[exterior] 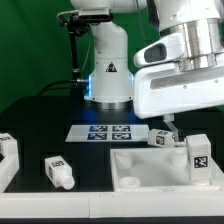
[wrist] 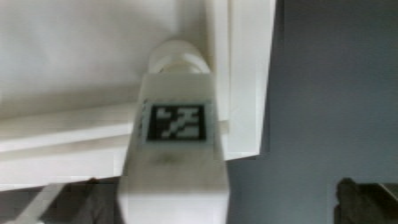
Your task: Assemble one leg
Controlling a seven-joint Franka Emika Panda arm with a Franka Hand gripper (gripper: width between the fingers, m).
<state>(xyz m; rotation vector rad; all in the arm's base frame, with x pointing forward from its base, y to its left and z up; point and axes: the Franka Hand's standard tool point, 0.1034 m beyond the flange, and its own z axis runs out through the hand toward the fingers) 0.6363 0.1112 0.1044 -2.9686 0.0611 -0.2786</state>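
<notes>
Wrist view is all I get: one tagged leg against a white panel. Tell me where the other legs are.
Observer: An upright leg stands at the panel's side toward the exterior view's right.
Operator: Give me the next one.
Observer: A lying leg rests on the table, off the panel toward the exterior view's left.
Operator: Now place the marker board.
Observer: The marker board lies flat beyond the panel, in front of the robot base.

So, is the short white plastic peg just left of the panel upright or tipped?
Tipped: the leg lies on its side on the black table.
</notes>
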